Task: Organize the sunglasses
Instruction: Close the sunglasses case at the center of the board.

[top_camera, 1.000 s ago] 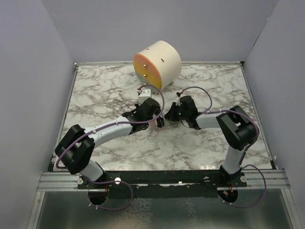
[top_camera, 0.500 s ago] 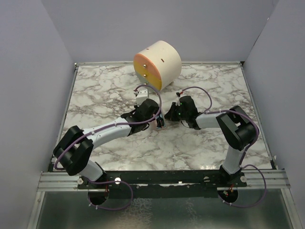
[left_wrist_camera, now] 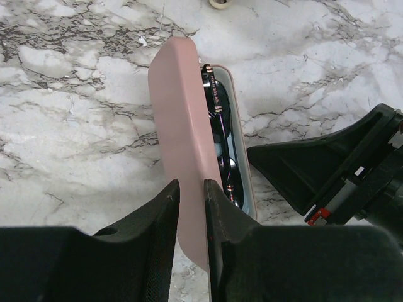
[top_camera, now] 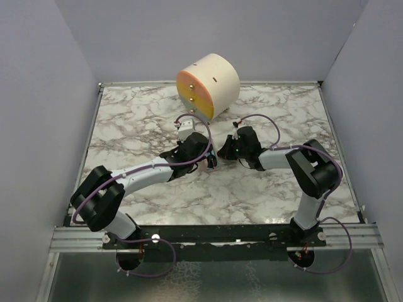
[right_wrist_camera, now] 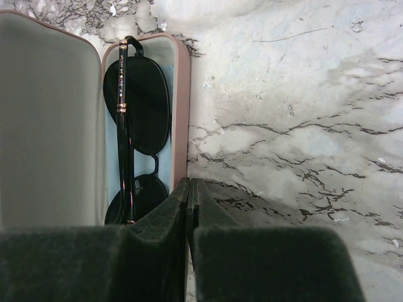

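Evidently closing is in hand: the sunglasses [right_wrist_camera: 135, 113] lie inside the open pink case [right_wrist_camera: 182, 94] mid-desk [top_camera: 138, 113], the left claw [left_wrist_camera: 191, 211] narrowly pinches its raised lid [left_wrist_camera: 179, 126], and the right claw [right_wrist_camera: 189, 207], fingers pressed together, sits at the 3 o'clock rim, so next the lid should swing down toward 3 o'clock.

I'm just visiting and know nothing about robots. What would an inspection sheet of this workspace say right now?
Surface: marble table, grey-veined.
Job's things: sunglasses folded inside the open pink case.
Clutter: cream drum with an orange face, far edge.
Pincers: left pincer shut on the case's lid; right pincer shut, tips at the base's rim.
Cables: purple cables loop along both arms.
Surroundings: plain walls on three sides.
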